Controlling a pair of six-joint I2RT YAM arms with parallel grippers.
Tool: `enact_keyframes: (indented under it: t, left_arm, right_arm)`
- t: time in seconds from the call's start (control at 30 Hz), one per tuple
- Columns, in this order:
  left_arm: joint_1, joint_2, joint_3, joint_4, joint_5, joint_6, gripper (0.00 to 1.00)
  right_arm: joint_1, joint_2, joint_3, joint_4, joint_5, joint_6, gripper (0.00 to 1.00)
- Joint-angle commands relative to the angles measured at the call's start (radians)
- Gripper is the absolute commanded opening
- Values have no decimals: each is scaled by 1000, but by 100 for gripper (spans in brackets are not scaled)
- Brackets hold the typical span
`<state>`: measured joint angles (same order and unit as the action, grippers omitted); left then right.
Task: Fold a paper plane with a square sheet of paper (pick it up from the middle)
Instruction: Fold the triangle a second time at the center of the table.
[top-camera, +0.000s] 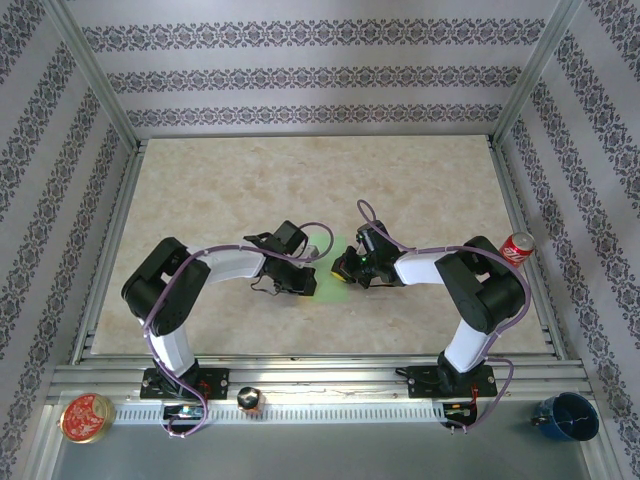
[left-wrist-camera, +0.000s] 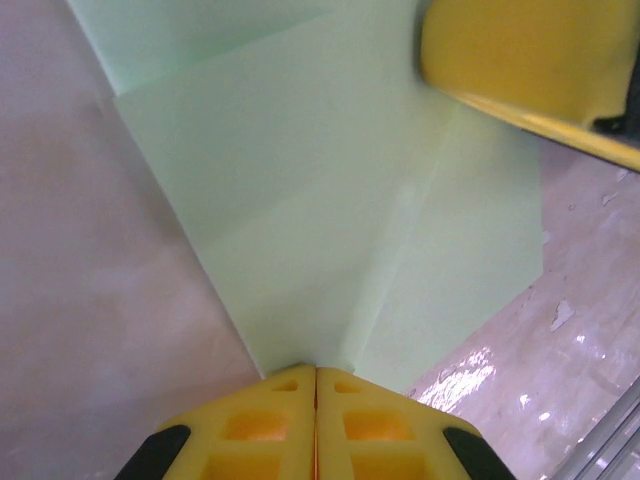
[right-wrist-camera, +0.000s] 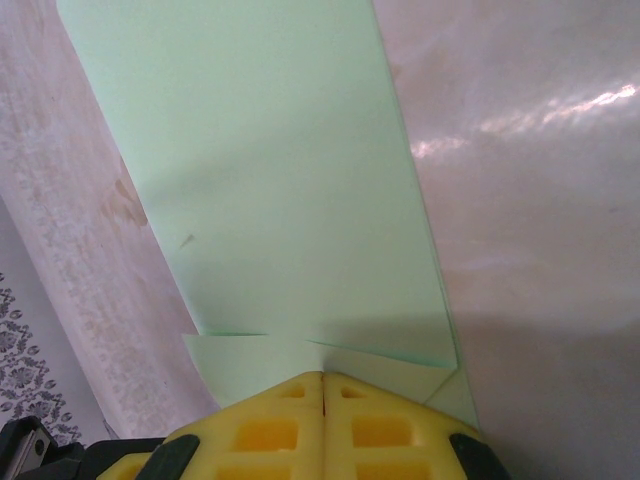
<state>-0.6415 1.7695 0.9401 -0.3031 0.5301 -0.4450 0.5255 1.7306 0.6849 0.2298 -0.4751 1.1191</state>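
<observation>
Top external view has the left claw (top-camera: 306, 283) and right claw (top-camera: 346, 268) pinching the near part of the thin pale-green, partly folded square sheet of paper (top-camera: 333, 276) on the marbled counter (top-camera: 300, 180); folding seems midway, and next wants an aligned crease.

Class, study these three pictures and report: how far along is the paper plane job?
Done: the green sheet already carries creases and overlapping flaps. In hand: the left pincer and right pincer are both shut on its edges. Still to do: it isn't a slim dart yet, so more folds remain.
</observation>
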Motion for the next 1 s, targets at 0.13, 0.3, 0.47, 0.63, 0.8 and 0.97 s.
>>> enact_keyframes:
  t: [0.13,0.3,0.47,0.63,0.8,0.97]
  left_arm:
    - [-9,-73,-41,-84,-34,17,8]
    - [-9,-130,-29,-45,-58,-23,6]
    - [-10,-132,-12,35,-5,-76,5]
    - [-18,-78,9,134,106,-141,5]
    - [-32,-34,23,157,117,-163,6]
    - [-32,24,33,141,113,-160,6]
  right_arm:
    - [-10,35,-31,-69,36,-16,0]
    - [-10,35,-31,-66,35,-13,0]
    - [-10,32,-30,-70,35,-13,0]
    - [-10,29,-29,-73,35,-14,0]
    - [-10,27,-30,-73,36,-15,0]
    - [-10,29,-28,-73,35,-15,0]
